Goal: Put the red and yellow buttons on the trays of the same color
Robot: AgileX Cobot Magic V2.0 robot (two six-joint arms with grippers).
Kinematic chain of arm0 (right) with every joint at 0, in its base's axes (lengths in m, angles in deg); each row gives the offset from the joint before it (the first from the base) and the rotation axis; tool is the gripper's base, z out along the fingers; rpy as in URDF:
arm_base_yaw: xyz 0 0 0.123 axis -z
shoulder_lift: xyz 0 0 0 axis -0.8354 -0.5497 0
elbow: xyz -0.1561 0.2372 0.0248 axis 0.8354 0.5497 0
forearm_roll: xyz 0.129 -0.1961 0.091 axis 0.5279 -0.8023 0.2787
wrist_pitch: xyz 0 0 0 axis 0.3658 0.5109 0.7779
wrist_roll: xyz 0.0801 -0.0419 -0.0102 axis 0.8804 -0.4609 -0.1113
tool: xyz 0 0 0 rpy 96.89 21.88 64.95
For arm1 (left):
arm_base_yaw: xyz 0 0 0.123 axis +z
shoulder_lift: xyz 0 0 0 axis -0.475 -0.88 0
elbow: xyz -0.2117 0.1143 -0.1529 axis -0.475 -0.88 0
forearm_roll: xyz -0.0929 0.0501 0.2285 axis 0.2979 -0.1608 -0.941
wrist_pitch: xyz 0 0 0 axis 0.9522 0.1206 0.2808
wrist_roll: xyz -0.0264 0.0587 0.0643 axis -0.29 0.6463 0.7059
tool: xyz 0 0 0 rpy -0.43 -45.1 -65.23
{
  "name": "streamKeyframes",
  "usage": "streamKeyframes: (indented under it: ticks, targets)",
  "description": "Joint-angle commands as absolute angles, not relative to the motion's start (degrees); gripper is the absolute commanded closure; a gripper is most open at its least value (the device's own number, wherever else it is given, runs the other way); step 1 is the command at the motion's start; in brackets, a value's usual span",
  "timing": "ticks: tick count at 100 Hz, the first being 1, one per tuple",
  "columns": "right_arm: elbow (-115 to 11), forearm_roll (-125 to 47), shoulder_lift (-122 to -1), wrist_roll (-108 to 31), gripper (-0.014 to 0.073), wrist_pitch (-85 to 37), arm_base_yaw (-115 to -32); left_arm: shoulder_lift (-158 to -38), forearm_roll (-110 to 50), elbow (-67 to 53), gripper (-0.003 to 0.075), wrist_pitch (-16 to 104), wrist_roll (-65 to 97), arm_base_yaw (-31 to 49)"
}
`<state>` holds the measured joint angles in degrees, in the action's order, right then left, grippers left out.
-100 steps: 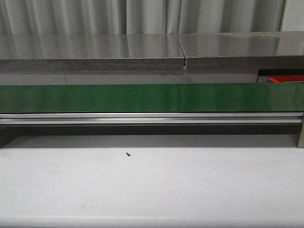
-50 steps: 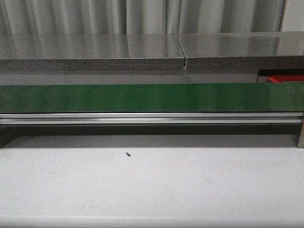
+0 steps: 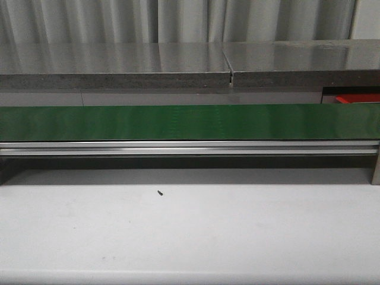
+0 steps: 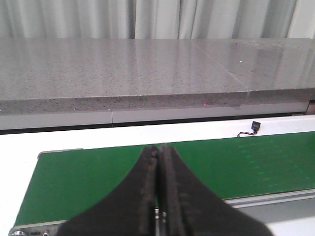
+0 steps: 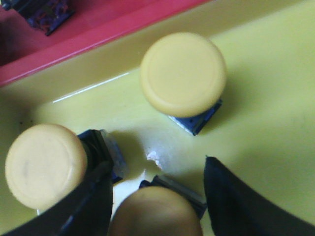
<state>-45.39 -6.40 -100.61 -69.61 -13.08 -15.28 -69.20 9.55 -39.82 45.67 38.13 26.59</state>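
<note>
In the right wrist view the right gripper [image 5: 156, 189] has its jaws spread wide over the yellow tray [image 5: 266, 98]; between the two dark fingers [image 5: 231, 201] sits a yellow button [image 5: 155, 212], its cap filling the gap at the near edge, though the picture does not show whether either finger touches it; just outside one finger stands a second yellow button [image 5: 43, 164] on its blue base; farther out beyond the jaws a third yellow button [image 5: 183, 73] stands upright, apart from the other two; a small white scrap [image 5: 154, 158] lies on the tray floor between them; past the yellow tray's rim runs the red tray [image 5: 98, 29], with a dark blue part [image 5: 47, 17] lying in it.

In the left wrist view the left gripper [image 4: 160, 184] has its jaws pressed together with nothing between them; just beyond them lies the green conveyor belt [image 4: 246, 164]; past it a white table [image 4: 147, 135] with a small black connector [image 4: 253, 128]; farther still a grey stone slab [image 4: 123, 69].

In the front view a white table surface [image 3: 237, 237] carries a small dark speck [image 3: 160, 192]; neither gripper shows there.
</note>
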Motion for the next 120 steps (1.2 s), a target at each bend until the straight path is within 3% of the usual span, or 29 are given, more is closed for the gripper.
streamKeyframes:
  ticks: [1, 36, 86, 96, 120]
  targets:
    - [-46.5, -4.4, -95.7, -70.2, 0.0167, -13.5, -15.3, -69.4, 11.0, -38.3, 0.0739, 43.9, 38.1, 26.2]
    - [-46.6, -2.6, -84.2, -70.2, 0.0167, -12.3, -17.3, -69.4, 11.0, -38.3, 0.0739, 43.9, 38.1, 26.2]
    - [-44.6, -4.4, -66.1, -73.2, 0.0174, -14.8, -43.2, -69.4, 11.0, -38.3, 0.0739, 43.9, 38.1, 26.2]
    - [-42.4, -4.4, -61.8, -73.2, 0.0246, -14.7, -46.9, -69.4, 11.0, -38.3, 0.0739, 43.9, 38.1, 26.2]
    - [-35.1, -4.6, -51.7, -74.0, 0.0591, -11.0, -50.8, -69.4, 11.0, -38.3, 0.0739, 43.9, 38.1, 26.2]
